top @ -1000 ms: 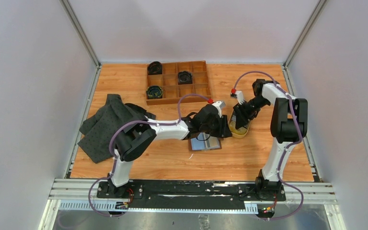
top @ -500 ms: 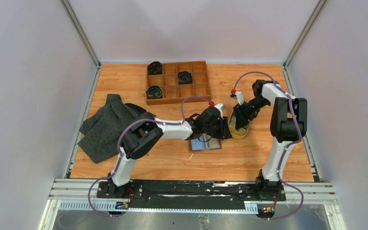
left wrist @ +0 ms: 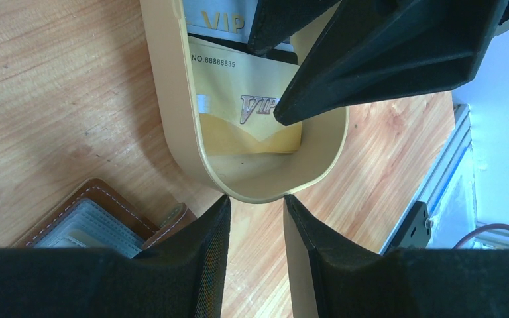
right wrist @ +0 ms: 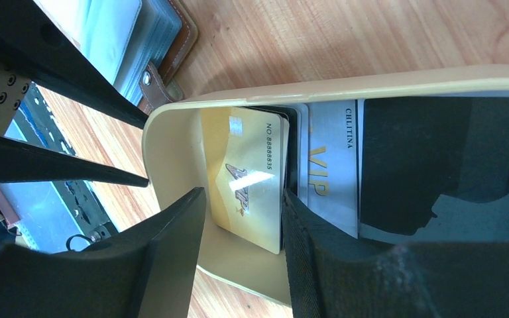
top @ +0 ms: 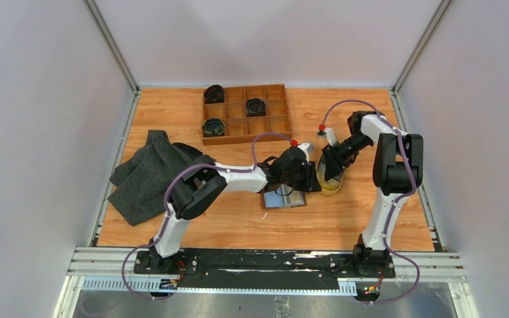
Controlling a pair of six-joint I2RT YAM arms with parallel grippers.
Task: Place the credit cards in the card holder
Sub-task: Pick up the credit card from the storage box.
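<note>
credit cards (right wrist: 248,175) lie stacked in a tan oval dish (right wrist: 172,132) right of the middle of the wooden table (top: 238,225); none is in the card holder yet.

a crumpled dark grey cloth (top: 147,175) lies along the table's left edge. a brown wooden compartment tray (top: 275,109) sits against the far edge, a little left of its middle, with black coiled things in three of its compartments.

the card holder (top: 283,199) lies open near the table's middle with its pale clear sleeves facing up. its brown snap tab points toward the dish, which sits just beside it on the right.

the left gripper (left wrist: 255,205) sits low at the dish's rounded end, between the dish and the card holder. its fingers stand a narrow gap apart, bare table shows between them, and they hold nothing.

the right gripper (right wrist: 242,199) reaches down into the dish. its fingers are about half spread on either side of the yellow-gold card; i cannot tell whether they pinch it.

that gold card, printed with vip and a number, lies uppermost at the end of the dish nearest the card holder. a silver vip card (right wrist: 331,172) lies partly under it, and a thin dark edge shows between the two.
</note>
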